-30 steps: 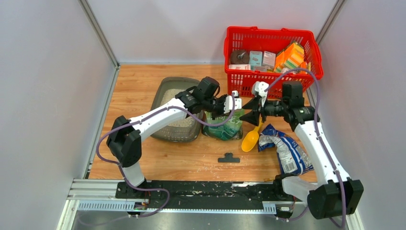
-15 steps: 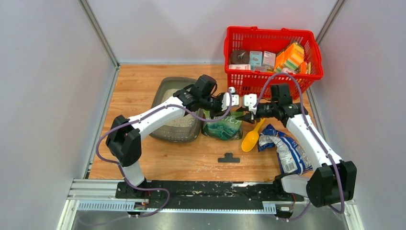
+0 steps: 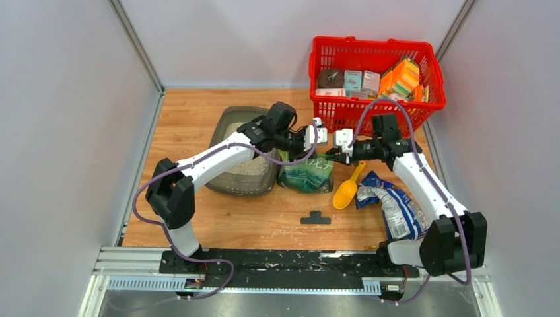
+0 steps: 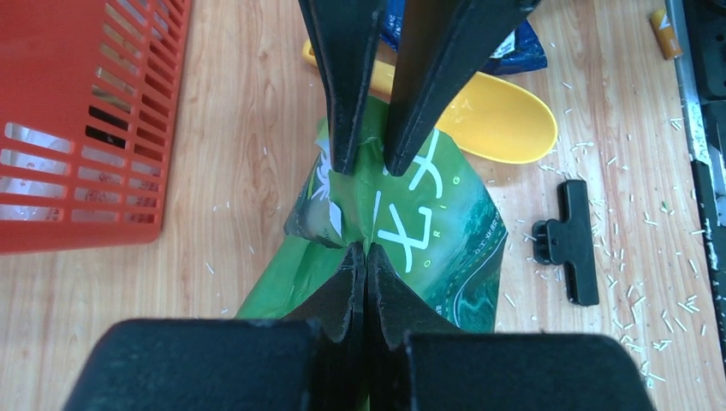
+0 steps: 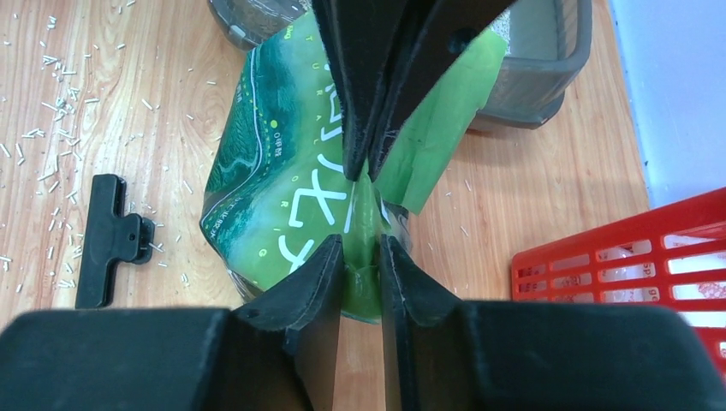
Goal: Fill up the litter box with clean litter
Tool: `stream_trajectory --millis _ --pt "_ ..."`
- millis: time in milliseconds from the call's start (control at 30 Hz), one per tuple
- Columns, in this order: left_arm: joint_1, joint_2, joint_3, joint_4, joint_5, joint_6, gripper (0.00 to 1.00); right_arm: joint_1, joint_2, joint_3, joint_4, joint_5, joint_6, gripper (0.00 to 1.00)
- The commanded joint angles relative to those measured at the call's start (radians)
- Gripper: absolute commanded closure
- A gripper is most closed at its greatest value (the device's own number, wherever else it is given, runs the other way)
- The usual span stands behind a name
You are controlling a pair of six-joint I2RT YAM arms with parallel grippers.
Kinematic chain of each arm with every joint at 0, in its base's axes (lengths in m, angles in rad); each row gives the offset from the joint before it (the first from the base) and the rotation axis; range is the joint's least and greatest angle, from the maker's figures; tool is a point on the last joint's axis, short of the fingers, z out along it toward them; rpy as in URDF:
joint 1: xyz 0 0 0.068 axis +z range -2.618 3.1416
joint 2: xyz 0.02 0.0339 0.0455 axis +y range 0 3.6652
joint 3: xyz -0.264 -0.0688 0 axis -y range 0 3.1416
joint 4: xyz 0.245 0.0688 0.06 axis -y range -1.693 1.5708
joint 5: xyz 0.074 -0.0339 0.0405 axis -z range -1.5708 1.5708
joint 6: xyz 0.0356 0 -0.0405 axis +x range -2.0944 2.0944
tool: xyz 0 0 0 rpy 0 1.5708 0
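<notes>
Firmly clamped on green bag's (image 3: 306, 173) top edge with left tool (image 4: 366, 255).
Straddling same edge with right tool (image 5: 360, 250), narrowly apart, grip unclear; beside litter box (image 5: 548, 90).

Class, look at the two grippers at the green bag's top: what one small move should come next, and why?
Probably close the right gripper fully on the green bag. The left gripper pinches its top edge shut; the right's jaws straddle that edge with a gap.
</notes>
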Motion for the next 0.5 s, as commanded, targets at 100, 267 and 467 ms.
stream_trajectory --millis 100,267,467 --pt "0.041 -0.063 -0.011 0.042 0.017 -0.035 1.00 -0.123 0.112 0.085 -0.182 0.097 0.042 0.83" --pt "0.044 -0.068 -0.023 0.047 0.025 -0.036 1.00 -0.178 0.086 0.111 -0.203 0.104 0.047 0.81" --pt "0.042 -0.063 -0.025 0.069 0.033 -0.068 1.00 -0.149 0.006 0.107 -0.147 0.000 0.130 0.34"
